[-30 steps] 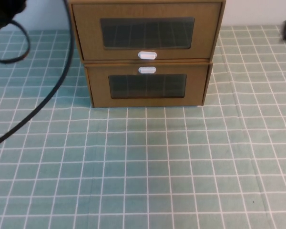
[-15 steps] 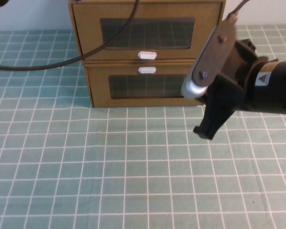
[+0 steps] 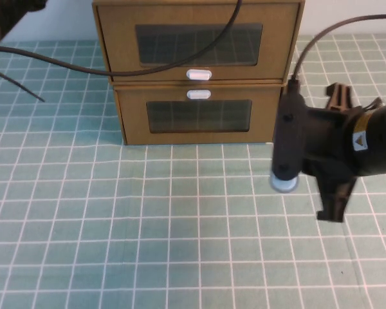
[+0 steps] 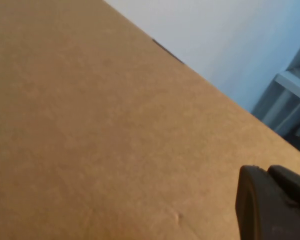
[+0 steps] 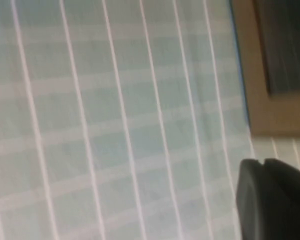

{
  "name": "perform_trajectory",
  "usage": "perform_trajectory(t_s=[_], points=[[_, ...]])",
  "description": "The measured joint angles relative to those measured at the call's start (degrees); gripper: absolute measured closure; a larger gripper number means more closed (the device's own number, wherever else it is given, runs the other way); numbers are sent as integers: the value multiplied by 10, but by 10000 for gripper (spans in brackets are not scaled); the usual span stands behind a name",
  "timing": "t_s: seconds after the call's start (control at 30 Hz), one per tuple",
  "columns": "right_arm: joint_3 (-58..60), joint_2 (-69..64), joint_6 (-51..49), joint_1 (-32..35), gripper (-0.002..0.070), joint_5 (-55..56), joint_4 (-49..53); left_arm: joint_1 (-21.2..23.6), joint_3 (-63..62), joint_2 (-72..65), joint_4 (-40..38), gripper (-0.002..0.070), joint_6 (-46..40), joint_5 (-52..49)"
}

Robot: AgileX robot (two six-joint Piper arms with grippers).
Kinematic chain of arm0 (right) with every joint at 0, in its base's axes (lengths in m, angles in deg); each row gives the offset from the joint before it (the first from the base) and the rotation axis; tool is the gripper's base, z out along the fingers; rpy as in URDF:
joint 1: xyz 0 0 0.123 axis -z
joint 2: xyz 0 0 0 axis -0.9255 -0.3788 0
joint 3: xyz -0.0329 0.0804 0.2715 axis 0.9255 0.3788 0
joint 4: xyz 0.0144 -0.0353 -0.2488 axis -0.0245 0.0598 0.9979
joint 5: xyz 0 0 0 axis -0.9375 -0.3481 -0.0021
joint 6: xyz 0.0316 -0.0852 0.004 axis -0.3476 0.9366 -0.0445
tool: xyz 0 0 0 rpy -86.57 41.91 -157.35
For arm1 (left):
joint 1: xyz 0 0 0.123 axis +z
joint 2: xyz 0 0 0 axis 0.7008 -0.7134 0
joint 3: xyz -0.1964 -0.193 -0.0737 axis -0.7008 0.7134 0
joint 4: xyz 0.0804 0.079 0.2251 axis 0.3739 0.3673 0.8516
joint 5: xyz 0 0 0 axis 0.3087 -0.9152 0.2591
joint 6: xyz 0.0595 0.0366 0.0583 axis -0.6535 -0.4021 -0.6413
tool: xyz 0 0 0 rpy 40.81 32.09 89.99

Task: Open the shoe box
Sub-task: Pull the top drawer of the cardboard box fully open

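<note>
1. Task object. Two brown cardboard boxes stand stacked at the far middle of the green checked tablecloth (image 3: pixel 148 225). The upper shoe box (image 3: pixel 116 42) sits squarely on the lower shoe box (image 3: pixel 132 119). Each has a dark window in its front and a small white handle: the upper handle (image 3: pixel 199 74) is at the bottom edge of its front, the lower handle (image 3: pixel 199 94) at the top edge of its front. I read both fronts as flush and closed.

2. Right gripper (image 3: pixel 332 212). It hangs over the cloth, in front of and to the right of the lower box's right front corner, apart from the cardboard. Its jaws are closed with nothing between them.

3. Left gripper (image 4: pixel 265 182). Its wrist view shows it close to a plain brown cardboard face; I cannot tell which face, nor the gripper's state.

4. Cabling. A black cable (image 3: pixel 161 66) crosses in front of the upper box.
</note>
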Motion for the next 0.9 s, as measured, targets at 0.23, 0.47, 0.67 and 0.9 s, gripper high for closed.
perform_trajectory(t_s=[0.23,0.47,0.67,0.9], points=[[0,-1,-228,-1,689,-26,289,4,0,-32,-52,679,-3,-55],[0,-9,-277,-49,689,12,381,19,-1,-33,-101,678,17,-89],[0,-73,-529,-128,689,28,682,29,-3,-33,-111,679,52,-93],[-23,-190,-752,-158,689,4,889,35,-3,-33,-129,678,72,-102]])
